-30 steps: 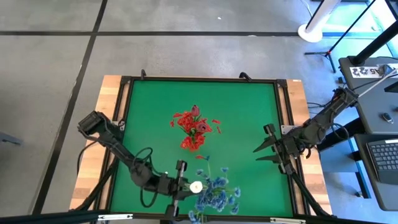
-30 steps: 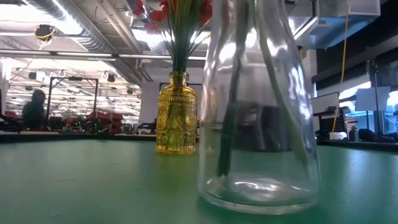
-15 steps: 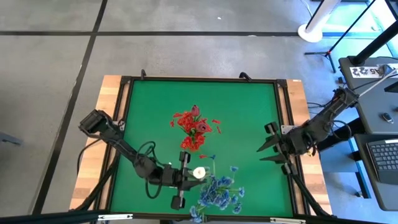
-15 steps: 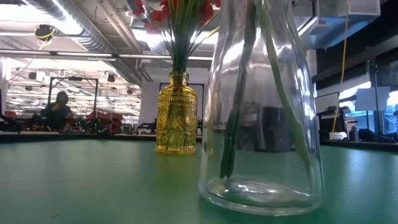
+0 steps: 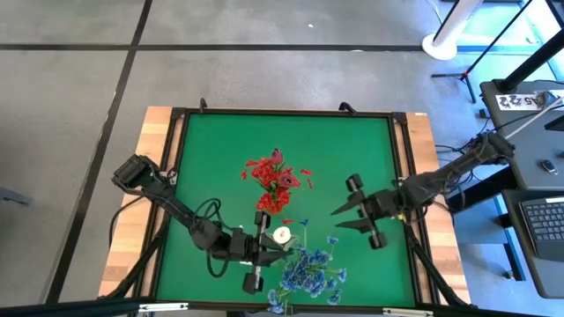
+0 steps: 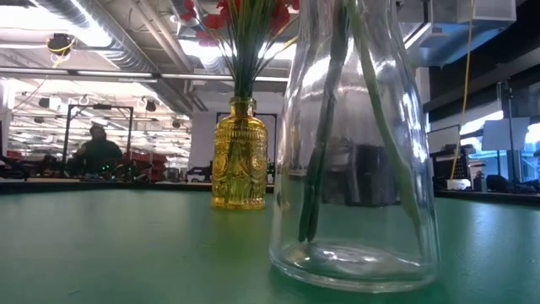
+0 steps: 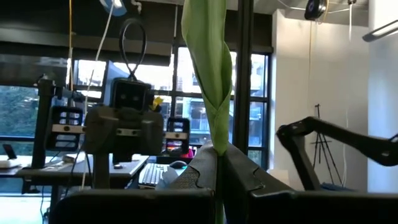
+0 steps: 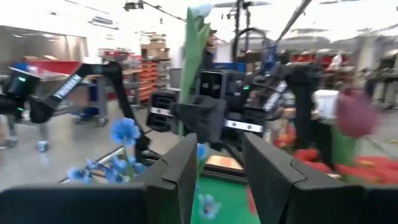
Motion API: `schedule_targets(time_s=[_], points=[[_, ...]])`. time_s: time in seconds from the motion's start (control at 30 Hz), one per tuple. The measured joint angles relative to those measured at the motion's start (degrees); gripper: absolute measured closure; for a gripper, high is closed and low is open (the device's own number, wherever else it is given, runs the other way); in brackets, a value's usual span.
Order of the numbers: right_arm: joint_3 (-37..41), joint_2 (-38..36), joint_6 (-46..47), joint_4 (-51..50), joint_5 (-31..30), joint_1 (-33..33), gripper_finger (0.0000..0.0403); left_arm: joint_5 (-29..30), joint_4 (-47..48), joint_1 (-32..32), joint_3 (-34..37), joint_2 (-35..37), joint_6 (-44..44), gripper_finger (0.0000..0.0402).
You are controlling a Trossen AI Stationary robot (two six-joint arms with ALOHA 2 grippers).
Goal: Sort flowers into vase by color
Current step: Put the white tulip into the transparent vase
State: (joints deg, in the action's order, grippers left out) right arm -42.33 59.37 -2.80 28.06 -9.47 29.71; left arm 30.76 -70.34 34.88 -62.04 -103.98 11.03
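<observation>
My left gripper (image 5: 271, 247) is shut on a white-budded flower (image 5: 282, 234) near the table's front middle, between two vases. Red flowers (image 5: 275, 180) stand in an amber vase (image 6: 240, 160). Blue flowers (image 5: 308, 275) stand in a clear glass vase (image 6: 354, 169) at the near edge, their stems resting on its bottom. My right gripper (image 5: 336, 219) stands open to the right of the white flower, pointing at it, with nothing between its fingers. In the right wrist view the white bud (image 8: 200, 9) shows beyond my right gripper (image 8: 217, 168). My left gripper pinches the flower's green stem, wrapped in a long leaf (image 7: 217, 142), between its two fingers. The fingers slant upward and lie across the stem. The stem stands upright out of the hold, with the white bud above. The fingers hide its lower end.
The green mat (image 5: 211, 158) lies in a black frame on a wooden table. A desk with a keyboard (image 5: 545, 220) stands off the table's right side. A person (image 6: 97, 152) sits far behind the table in the low view.
My right gripper has swung from the table's right edge toward the middle, nearer to the white flower, and stayed open. My left gripper has carried the white flower a little toward the far edge, away from the blue flowers.
</observation>
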Motion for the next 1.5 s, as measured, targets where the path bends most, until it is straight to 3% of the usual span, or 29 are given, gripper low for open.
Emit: schedule_targets(time_s=[0.33,0.57,1.0,1.23,1.5], points=[[-12.3,15.1,2.8,-0.4,6.6,-0.1,0.0276,3.6,0.5,0.2,0.0,0.0,-0.3,0.0401],[-18.9,21.2,3.3,-1.3,9.0,-0.1,0.0273,5.6,1.8,1.0,0.0,0.0,-0.5,0.0401],[-25.1,27.4,4.9,-3.1,8.6,-0.6,0.0159,6.2,3.7,0.4,0.0,0.1,-4.5,0.0401],[-26.4,28.6,5.9,-4.1,9.3,-2.0,0.0163,6.4,5.1,0.3,0.0,0.2,-6.4,0.0401],[-26.4,27.5,7.1,-8.0,10.0,-2.0,0.0177,12.3,3.1,3.0,0.0,0.2,0.4,0.0401]])
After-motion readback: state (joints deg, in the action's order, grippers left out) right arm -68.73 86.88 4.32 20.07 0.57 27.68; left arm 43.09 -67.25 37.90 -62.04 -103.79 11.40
